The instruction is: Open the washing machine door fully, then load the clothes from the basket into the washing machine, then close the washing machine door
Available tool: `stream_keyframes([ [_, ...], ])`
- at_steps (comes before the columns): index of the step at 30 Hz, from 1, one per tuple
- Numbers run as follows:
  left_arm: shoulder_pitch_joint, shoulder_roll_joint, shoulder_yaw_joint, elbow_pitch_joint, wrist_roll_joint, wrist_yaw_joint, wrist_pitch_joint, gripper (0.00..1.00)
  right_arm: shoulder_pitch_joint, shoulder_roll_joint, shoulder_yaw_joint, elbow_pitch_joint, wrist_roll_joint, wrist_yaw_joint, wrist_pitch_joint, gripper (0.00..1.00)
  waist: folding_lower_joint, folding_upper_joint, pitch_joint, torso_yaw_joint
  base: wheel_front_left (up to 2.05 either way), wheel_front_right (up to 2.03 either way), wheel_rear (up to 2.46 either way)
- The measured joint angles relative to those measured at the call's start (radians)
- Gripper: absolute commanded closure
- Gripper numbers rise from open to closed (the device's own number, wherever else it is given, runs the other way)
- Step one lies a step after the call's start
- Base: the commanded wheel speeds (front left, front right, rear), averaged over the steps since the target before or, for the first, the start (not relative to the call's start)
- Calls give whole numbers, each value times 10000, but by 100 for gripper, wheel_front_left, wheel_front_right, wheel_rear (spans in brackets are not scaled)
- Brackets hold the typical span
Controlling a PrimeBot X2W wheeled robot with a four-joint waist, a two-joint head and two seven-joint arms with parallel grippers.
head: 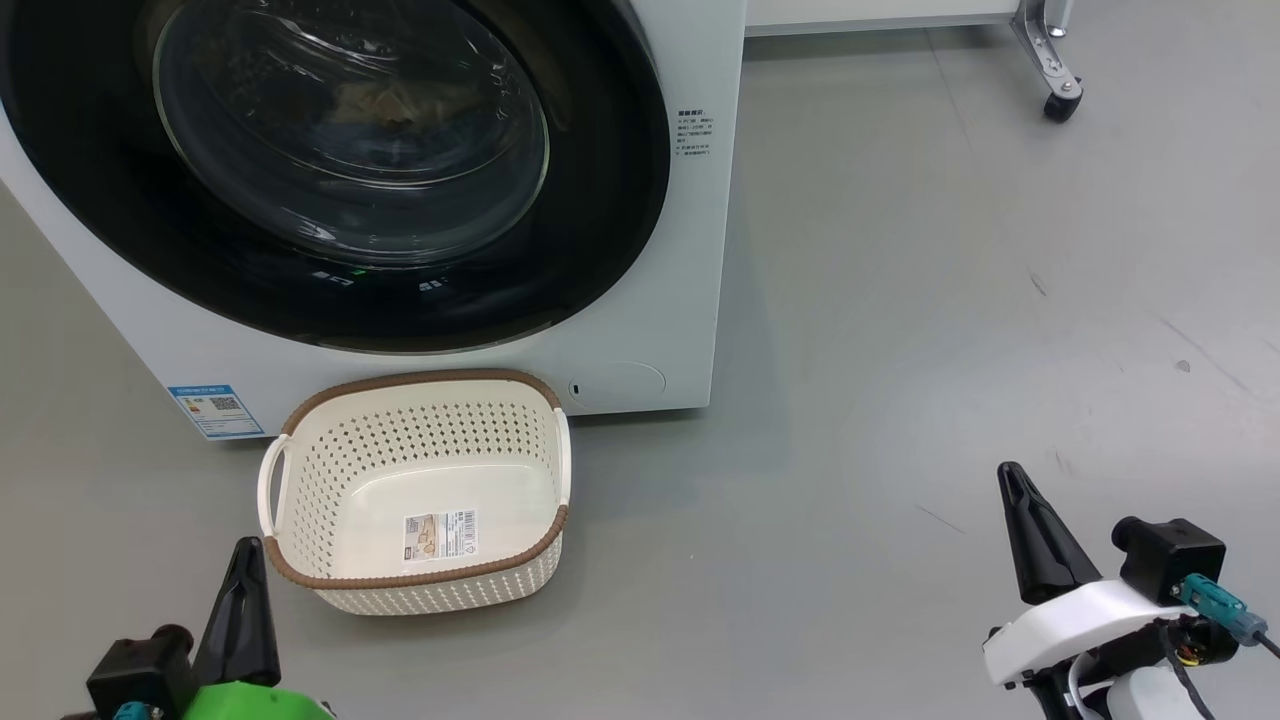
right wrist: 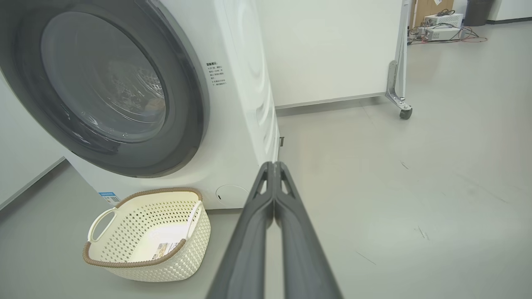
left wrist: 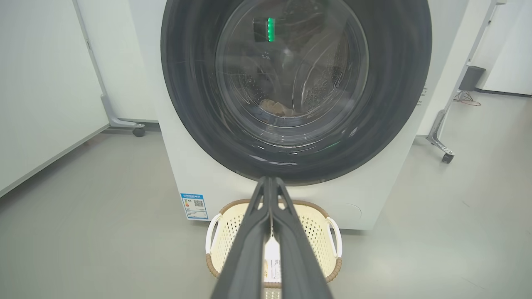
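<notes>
The washing machine (head: 650,320) stands white in front of me, and its round black door (head: 350,150) lies shut flat against it. Through the glass, a bit of cream and tan clothes (left wrist: 276,107) rests low in the steel drum. The cream basket (head: 420,378) sits on the floor against the machine's front, standing upright, with just a barcode sticker on its bottom. My left gripper (head: 248,548) is shut just left of the basket's near corner, and in the left wrist view my left gripper (left wrist: 270,179) points at the door's lower edge. My right gripper (head: 1012,478) is shut over bare floor far to the right, holding nothing.
A blue label (head: 215,410) marks the machine's lower left corner. White partition panels on casters (head: 1062,105) stand beside and behind the machine; another caster (left wrist: 138,132) is on its left. Open grey floor (head: 950,350) stretches to the right.
</notes>
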State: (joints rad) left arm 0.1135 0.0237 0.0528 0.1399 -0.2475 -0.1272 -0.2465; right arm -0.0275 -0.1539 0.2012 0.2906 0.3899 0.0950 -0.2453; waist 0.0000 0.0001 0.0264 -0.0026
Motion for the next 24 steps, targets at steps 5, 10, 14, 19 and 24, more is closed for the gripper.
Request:
stream_keyframes([
  [5,-2,0,-13,29,-640,0,159,100,-3,35,-167,0,627,0,173,100,0,0,-13,0,0,0,0],
  [10,-14,0,-15,81,-1517,0,341,100,-8,105,-326,-2,1469,2,378,100,0,0,-25,1,0,0,0],
  [14,-24,0,-17,117,-2313,0,497,100,-14,194,-441,-4,1956,8,499,100,0,0,-34,2,0,0,0],
  [19,-95,2,-12,151,-2959,0,690,100,-27,245,-639,-6,2541,8,696,100,0,0,-46,4,0,0,0],
  [24,-118,2,-4,221,-3618,0,872,100,-34,280,-796,-8,3145,10,899,100,0,0,-58,6,0,0,0],
])
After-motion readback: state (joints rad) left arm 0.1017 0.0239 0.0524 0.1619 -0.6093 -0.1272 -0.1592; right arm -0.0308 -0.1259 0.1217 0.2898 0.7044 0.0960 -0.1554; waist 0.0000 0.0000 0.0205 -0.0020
